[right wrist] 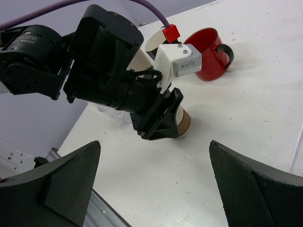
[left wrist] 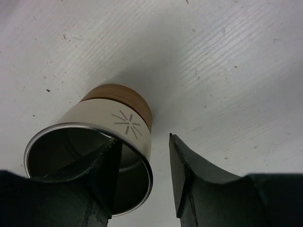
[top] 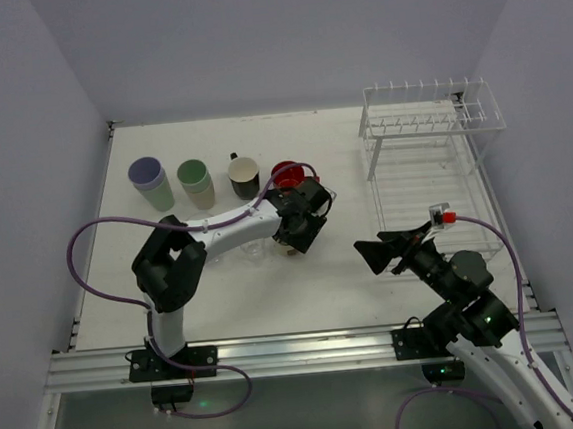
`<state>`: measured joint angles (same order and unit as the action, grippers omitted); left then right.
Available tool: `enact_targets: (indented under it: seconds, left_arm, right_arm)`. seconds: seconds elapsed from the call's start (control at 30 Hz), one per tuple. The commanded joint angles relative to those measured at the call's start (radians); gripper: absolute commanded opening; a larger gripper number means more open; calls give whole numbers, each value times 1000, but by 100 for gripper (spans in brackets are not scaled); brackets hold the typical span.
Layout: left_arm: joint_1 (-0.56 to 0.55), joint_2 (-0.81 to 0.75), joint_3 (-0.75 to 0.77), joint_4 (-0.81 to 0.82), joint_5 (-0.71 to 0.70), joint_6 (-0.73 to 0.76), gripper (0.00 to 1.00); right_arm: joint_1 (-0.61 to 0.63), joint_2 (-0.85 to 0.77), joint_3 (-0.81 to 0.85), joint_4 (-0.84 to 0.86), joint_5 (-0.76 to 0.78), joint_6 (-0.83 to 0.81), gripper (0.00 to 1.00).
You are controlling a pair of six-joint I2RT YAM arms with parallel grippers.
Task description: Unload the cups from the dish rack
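Observation:
A beige cup (left wrist: 118,120) with a brown base and a star mark stands upright on the table. My left gripper (left wrist: 143,142) straddles its rim, one finger inside and the other outside with a gap to the wall, jaws open. The cup also shows in the right wrist view (right wrist: 183,121) under the left gripper (top: 298,235). A lavender tumbler (top: 149,181), a green tumbler (top: 196,182), a black mug (top: 245,175) and a red mug (top: 288,174) stand in a row at the back left. The wire dish rack (top: 432,157) stands at the right, with no cup showing in it. My right gripper (top: 380,254) is open and empty.
A clear glass (right wrist: 113,113) lies partly hidden behind the left arm. The red mug (right wrist: 208,52) stands just beyond the left gripper. The left arm's purple cable (top: 97,231) loops over the left side of the table. Walls close in on three sides.

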<state>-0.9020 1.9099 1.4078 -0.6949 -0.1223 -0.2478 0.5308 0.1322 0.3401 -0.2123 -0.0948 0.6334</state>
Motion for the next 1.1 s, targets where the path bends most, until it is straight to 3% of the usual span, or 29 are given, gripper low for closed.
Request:
enact_targets:
  seconds: [0.0,0.17,0.2,0.4,0.53,0.7,0.83,1.07]
  left_arm:
    - [-8,-21,51,-20,-28,4,50]
    - [-8,-86,78,-18,-49,-7,70]
    - [-8,-100,85,-17,-69,-11,78]
    - [-8,-334,65,127,-192,-38,91]
    - [-8,-654,-97,302,-238,-36,92]
    - [-8,-1007,-254,364,-359,-28,92]
    - [-6,-1280,-316,278,-445,-21,100]
    - [-6,-1486,-323,149,-435,-59,100]
  right_arm:
    - [1,-6,13,-13,13,-18,99]
    - [0,10,28,-2,10,-15,99]
    - [0,15,33,-2,7,-17,99]
    - [1,37,138,-56,53,-26,99]
    - [0,21,214,-98,99,-29,99]
    - [0,18,336,-179,185,-55,99]
    - [1,12,447,-257,280,-115,99]
    - [1,-49,530,-279,342,-204,99]
